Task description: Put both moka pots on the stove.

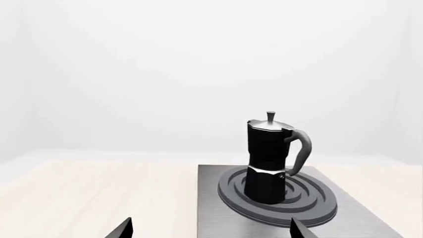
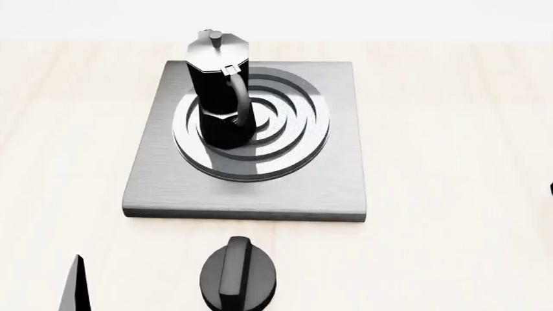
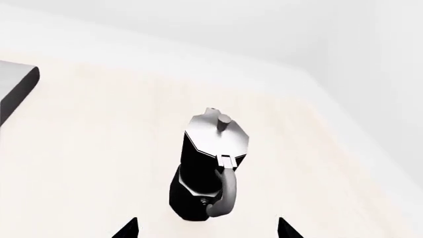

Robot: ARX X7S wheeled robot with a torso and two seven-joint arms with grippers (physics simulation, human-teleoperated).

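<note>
One moka pot (image 2: 220,91) stands upright on the left part of the ringed burner of the grey stove (image 2: 341,162); the left wrist view shows the same moka pot (image 1: 268,158) there, handle to the side. My left gripper (image 1: 213,230) is open and empty, short of the stove's near edge, apart from the pot. The other moka pot (image 3: 208,163) stands upright on the pale table, off the stove, handle toward the camera. My right gripper (image 3: 208,230) is open just before it, its fingertips to either side and not touching it.
A squat round black knob (image 2: 237,275) sits on the table in front of the stove. A left finger (image 2: 78,285) shows at the head view's lower left. A corner of the stove (image 3: 17,89) is visible in the right wrist view.
</note>
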